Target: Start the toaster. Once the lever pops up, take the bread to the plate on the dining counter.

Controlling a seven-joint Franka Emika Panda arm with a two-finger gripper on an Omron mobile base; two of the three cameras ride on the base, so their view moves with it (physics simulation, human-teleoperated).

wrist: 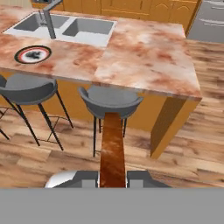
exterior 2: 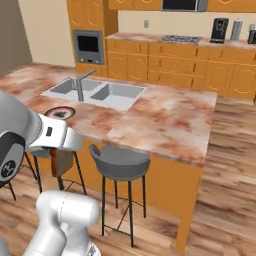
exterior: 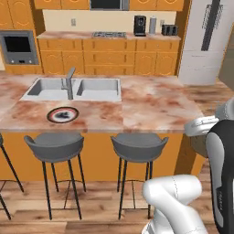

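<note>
So the robot's parked on the stool side of the bench with the pincer clamped tight on the bread, which sticks out edge-on from between the fingers, brown crust side showing. In the right base view the slice hangs below the hand, lower than the bench top and out over the floor. The plate sits close to the near edge of the bench, just in front of the sink, above the left of the two middle stools. The step now looks like carrying the slice over to that plate, so it probably wants a lift above the near edge first, then a sideways swing toward the plate, and only then a flat lowering onto the pale centre. Room looks decent: the stretch of bench right of the sink is bare stone. The things to watch are the overhanging near edge, the stool backs under it, and the faucet just behind the plate. The toaster is way back on the rear worktop.
</note>
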